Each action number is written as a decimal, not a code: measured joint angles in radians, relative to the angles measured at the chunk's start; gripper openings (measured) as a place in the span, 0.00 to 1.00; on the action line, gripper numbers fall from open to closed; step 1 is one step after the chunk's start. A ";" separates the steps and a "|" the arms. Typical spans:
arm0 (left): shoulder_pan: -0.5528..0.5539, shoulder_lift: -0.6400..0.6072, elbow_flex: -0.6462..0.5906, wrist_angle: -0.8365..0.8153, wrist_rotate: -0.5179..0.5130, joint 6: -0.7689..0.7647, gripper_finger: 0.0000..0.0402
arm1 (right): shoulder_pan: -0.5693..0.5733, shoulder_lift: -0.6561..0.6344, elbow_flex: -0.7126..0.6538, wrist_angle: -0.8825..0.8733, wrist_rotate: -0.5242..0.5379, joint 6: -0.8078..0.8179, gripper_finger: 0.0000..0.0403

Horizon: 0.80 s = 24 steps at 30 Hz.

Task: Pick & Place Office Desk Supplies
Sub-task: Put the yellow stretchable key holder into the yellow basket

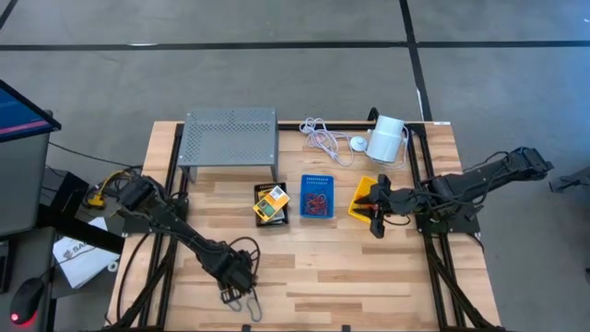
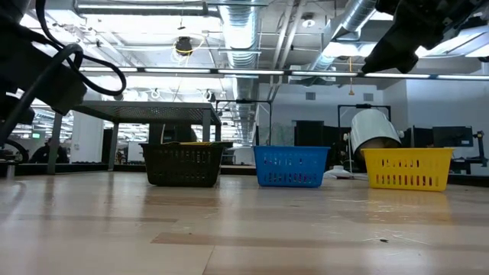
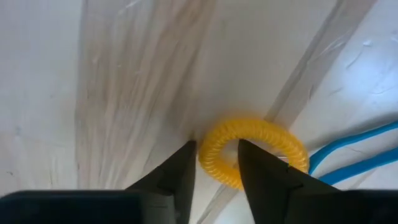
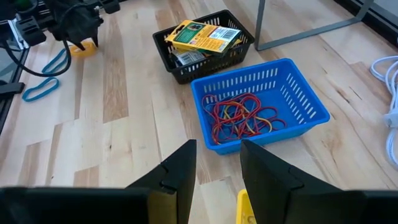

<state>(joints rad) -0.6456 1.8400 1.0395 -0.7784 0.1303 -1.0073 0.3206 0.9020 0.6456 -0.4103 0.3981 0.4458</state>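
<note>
From above, the left hand is working low at the surface's near edge. Its wrist view shows narrowed fingers straddling a yellow coil loop's rim; squeeze squarely before lifting. The right hand is hovering, slightly parted and empty, over the yellow bin.

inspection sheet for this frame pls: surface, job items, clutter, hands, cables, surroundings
Surface: wooden table, bare in front.
Job's things: black bin with yellow card packets; blue bin with coloured loops; yellow bin; yellow coil ring on the table.
Clutter: grey perforated stand, white cylinder.
Hands: left hand straddling the ring's rim; right hand empty, over the yellow bin.
Cables: white cable coiled at the back.
Surroundings: monitor left of the table.
</note>
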 joint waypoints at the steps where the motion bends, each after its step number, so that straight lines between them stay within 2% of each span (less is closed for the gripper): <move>1: 0.000 0.000 -0.002 0.000 0.000 0.000 0.26 | 0.000 0.000 0.000 0.000 0.000 0.000 0.30; 5: 0.001 0.000 -0.007 -0.004 -0.001 -0.002 0.08 | 0.000 0.000 0.000 0.000 0.000 0.001 0.30; 7: 0.001 0.000 -0.006 -0.001 -0.001 0.000 0.04 | 0.000 0.000 0.000 0.000 0.000 0.002 0.30; 16: -0.004 -0.046 -0.015 0.018 0.009 -0.001 0.01 | 0.000 0.000 0.000 0.001 0.000 0.003 0.30; 20: -0.007 -0.123 -0.011 0.051 0.003 -0.005 0.01 | 0.000 0.000 0.000 0.000 0.000 0.002 0.30; 24: -0.015 -0.197 -0.011 0.070 -0.047 -0.028 0.00 | 0.000 0.000 0.000 0.000 0.000 0.000 0.30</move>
<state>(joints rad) -0.6609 1.6433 1.0283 -0.7081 0.0835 -1.0358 0.3206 0.9020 0.6456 -0.4103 0.3977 0.4458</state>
